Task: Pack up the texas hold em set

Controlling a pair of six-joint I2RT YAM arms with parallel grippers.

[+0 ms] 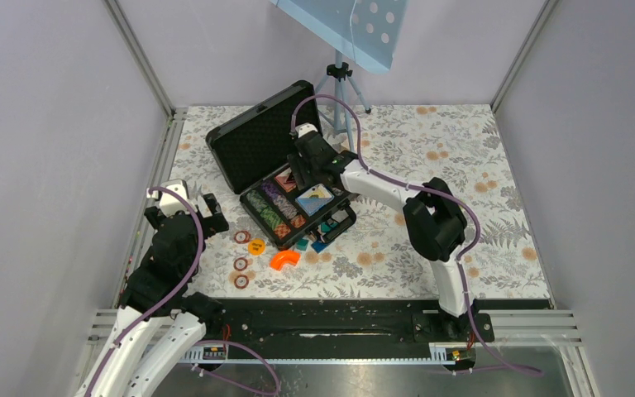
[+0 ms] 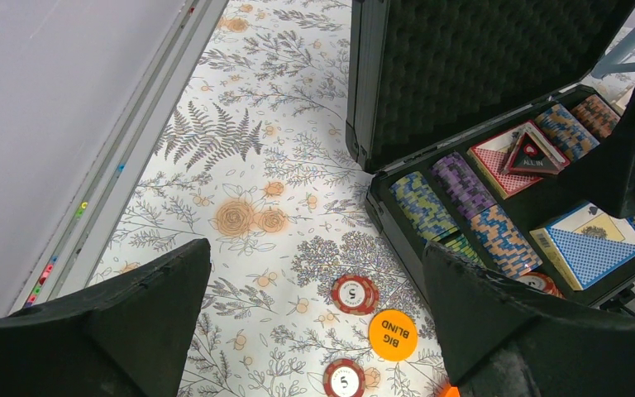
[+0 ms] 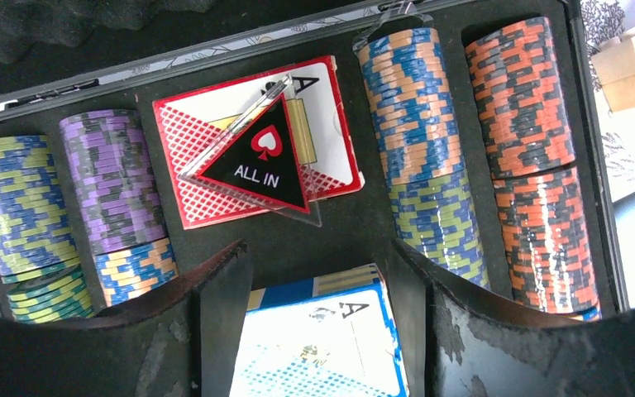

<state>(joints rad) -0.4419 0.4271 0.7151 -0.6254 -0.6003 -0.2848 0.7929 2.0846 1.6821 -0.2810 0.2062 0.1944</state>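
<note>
Well, open case (image 1: 256, 149), striped chips (image 3: 413, 116), right hand (image 3: 318, 256) maybe gripping blue deck (image 3: 322, 339), left hand (image 2: 314, 252) spread, empty

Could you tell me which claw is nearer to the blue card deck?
Right. The right claw is over the blue card deck, a finger on either side; the left claw is outside the case, above the table.

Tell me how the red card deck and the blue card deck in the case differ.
The red deck carries the clear ALL IN marker; the blue deck has nothing on it. The blue deck lies between the right gripper's fingers, grip unclear; the red deck lies clear of them. Red sits nearer the lid, blue nearer the front. Both lie flat in the case's middle compartment, ace showing.
</note>
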